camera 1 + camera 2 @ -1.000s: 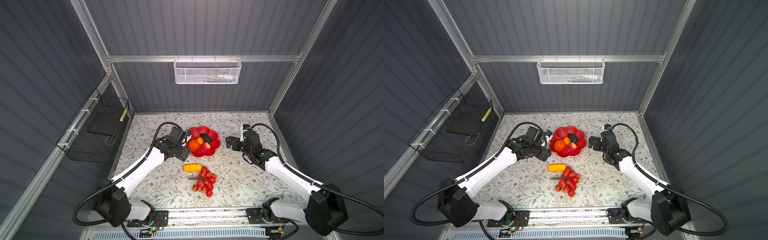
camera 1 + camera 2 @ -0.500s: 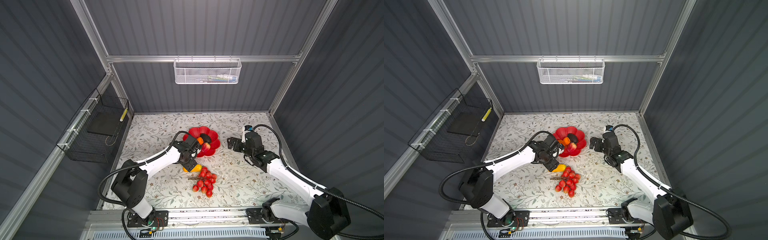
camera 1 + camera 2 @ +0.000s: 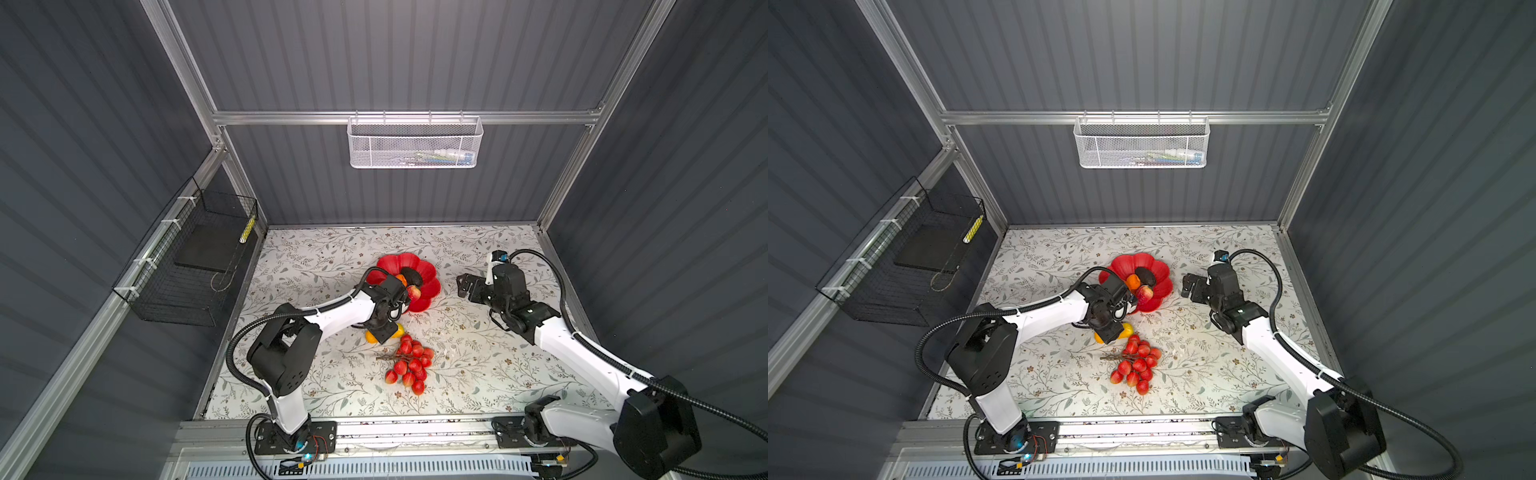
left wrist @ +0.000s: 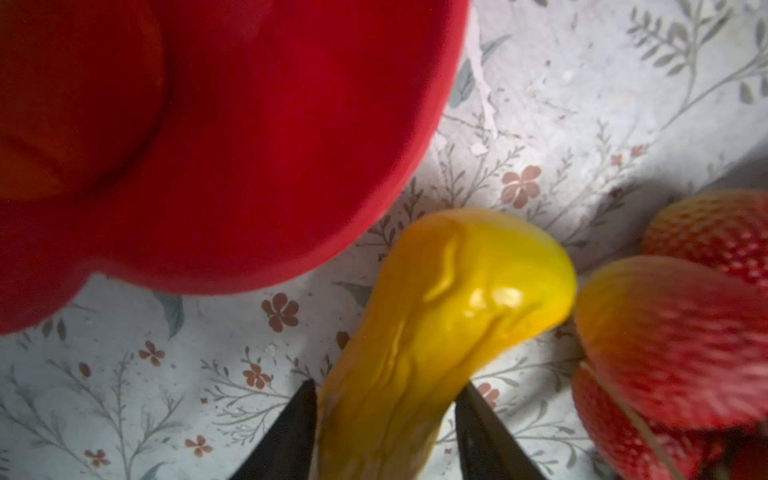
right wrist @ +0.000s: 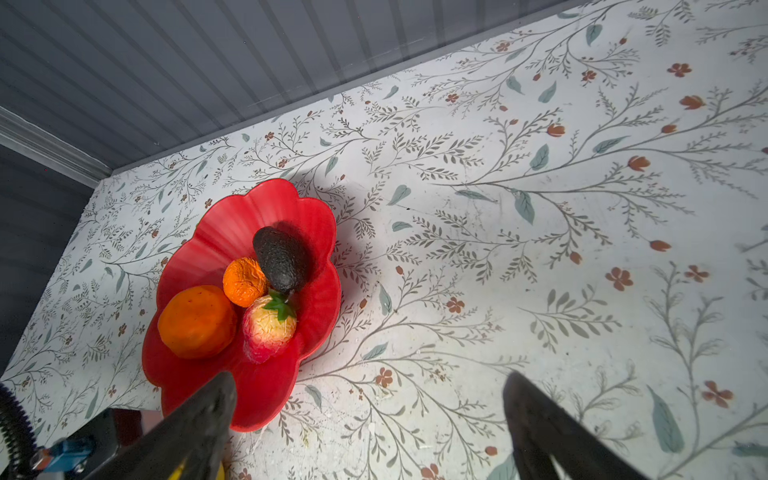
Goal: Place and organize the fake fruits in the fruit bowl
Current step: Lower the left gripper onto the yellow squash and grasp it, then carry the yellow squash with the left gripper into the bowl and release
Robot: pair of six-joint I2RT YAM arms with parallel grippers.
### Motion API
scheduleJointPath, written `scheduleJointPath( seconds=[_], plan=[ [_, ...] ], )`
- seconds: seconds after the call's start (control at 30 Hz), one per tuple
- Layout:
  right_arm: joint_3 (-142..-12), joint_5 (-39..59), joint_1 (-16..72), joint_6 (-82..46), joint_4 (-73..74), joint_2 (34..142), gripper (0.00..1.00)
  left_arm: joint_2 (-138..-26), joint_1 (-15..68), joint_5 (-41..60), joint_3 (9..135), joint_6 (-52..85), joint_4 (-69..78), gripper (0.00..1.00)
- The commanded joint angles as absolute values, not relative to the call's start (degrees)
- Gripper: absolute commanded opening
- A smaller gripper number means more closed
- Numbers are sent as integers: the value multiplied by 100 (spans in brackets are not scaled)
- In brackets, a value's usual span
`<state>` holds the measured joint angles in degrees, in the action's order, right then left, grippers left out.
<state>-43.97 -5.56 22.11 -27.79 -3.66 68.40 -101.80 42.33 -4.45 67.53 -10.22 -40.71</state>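
Left wrist view, nearest me: the red fruit bunch lies on the flowered table, unmoved since a second ago, one fruit just beside the tip of the yellow oblong. My left pincer is closing around that oblong, a black finger on each side. A second ago this pincer hung at the left edge of the fruit bowl; it has since swung down here. The oblong lies where it lay, on the table between bunch and bowl, outside the bowl. Farther off, the bowl holds the same four: large orange, small orange, strawberry, avocado. Right of the bowl my right pincer hovers spread wide, nothing between its fingers, about where it was.
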Motion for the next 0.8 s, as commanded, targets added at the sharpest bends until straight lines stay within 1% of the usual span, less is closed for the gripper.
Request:
scheduleJointPath(
  seconds=[0.0,0.07,0.23,0.33,0.43,0.53,0.77],
  plan=[
    [-4302,-543,2157,-2698,-276,6761,99,-10189,4277,-319,6882,-1055,-4251,48],
    [-4293,-525,2152,-2715,-251,6784,99,-10112,4289,-282,6834,-1063,-4329,44],
    [-4331,-421,2133,-2780,-177,6868,99,-9826,4330,-134,6662,-1068,-4630,29],
    [-4381,-342,2134,-2826,-167,6936,99,-9577,4332,-148,6552,-1003,-4799,25],
    [-4421,-272,2127,-2873,-158,6985,99,-9260,4326,-246,6523,-870,-4903,23],
    [-4449,-226,2122,-2886,-170,6976,99,-8925,4327,-558,6592,-694,-5067,23],
    [-4466,-219,2118,-2901,-176,6936,99,-8275,4330,-1198,6910,-711,-5111,24]
  ],
)
